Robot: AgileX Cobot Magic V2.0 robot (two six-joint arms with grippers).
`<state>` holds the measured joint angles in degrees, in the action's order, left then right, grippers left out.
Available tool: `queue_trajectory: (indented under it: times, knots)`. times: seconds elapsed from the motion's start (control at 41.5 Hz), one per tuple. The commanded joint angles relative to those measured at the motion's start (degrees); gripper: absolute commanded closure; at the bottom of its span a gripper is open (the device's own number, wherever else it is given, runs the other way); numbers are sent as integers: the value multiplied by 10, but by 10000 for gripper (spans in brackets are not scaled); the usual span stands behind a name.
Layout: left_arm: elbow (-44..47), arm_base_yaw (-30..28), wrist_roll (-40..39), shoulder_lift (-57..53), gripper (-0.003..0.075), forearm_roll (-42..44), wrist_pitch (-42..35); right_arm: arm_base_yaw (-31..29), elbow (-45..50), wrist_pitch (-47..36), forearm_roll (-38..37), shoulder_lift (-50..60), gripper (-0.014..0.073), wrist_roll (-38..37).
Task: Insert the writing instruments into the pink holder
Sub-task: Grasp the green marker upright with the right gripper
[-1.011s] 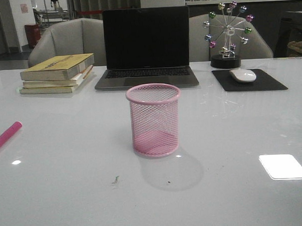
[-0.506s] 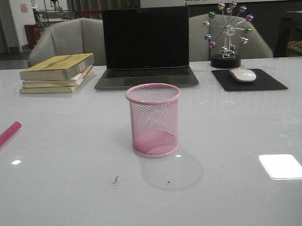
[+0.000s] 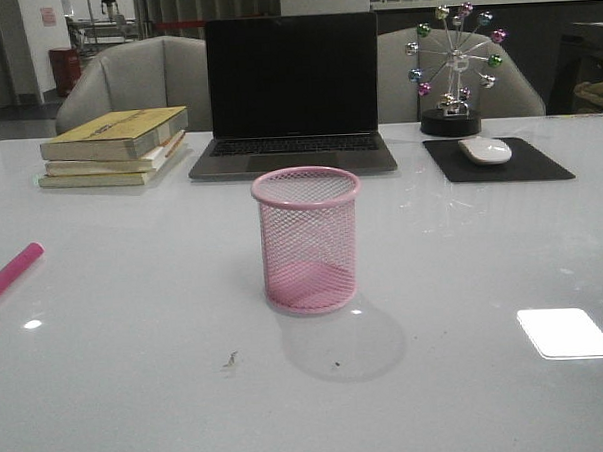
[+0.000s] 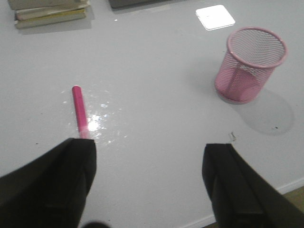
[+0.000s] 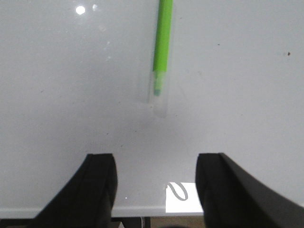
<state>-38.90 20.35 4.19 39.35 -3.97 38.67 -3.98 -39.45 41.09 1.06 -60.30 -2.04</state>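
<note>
My left fingers [image 4: 149, 183] are spread wide over the table [image 4: 156, 90], holding nothing. The pink marker [image 4: 80, 111] lies flat just ahead of one fingertip, and the pink holder [image 4: 250, 64] stands upright well beyond the other. My right fingers [image 5: 156, 190] are spread too, with the green marker [image 5: 162, 52] lying flat ahead of the gap.

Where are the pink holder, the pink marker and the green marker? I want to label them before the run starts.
pink holder [image 3: 308, 241]: front view, on its mesh wall.
pink marker [image 4: 79, 110]: left wrist view, on mid-barrel.
green marker [image 5: 163, 40]: right wrist view, on the green barrel.
</note>
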Motion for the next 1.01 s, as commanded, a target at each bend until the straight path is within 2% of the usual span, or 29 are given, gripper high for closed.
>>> queue_trajectory:
  times: [0.0,0.433,0.987]
  knots:
    - [-16,21,0,1,193,-4,-44,-17,-45,-43,2,-52,106,-1]
    - [-16,27,0,1,193,-4,-44,-24,-180,-75,6,-291,106,-1]
    - [-16,27,0,1,193,-4,-44,-21,-305,-65,6,-440,106,0]
